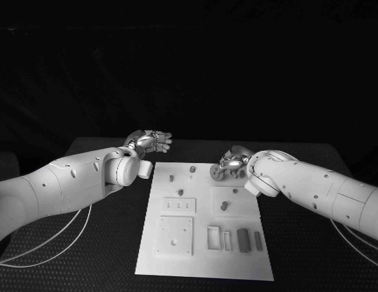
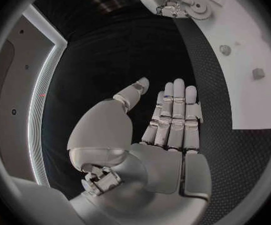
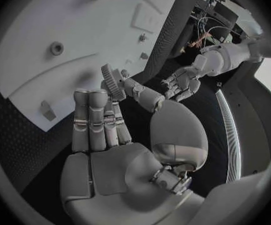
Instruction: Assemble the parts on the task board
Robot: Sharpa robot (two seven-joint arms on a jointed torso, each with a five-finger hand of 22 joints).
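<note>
You've got the right hand [image 1: 231, 163] pinching a toothed gear [image 3: 112, 80] between thumb and fingers, above the white task board [image 1: 205, 249] (far end). Left hand [image 2: 167, 135] empty, fingers straight and together, beside the board over the black desk [image 1: 110, 243].

The left arm reaches in over the table, its hand [image 1: 151, 141] held flat and empty with fingers [image 2: 176, 110] straight and close together, thumb out to the side. The right arm bends inward, and its hand [image 1: 232, 163] pinches a small toothed gear [image 3: 112, 79] between thumb and fingertips.
</note>
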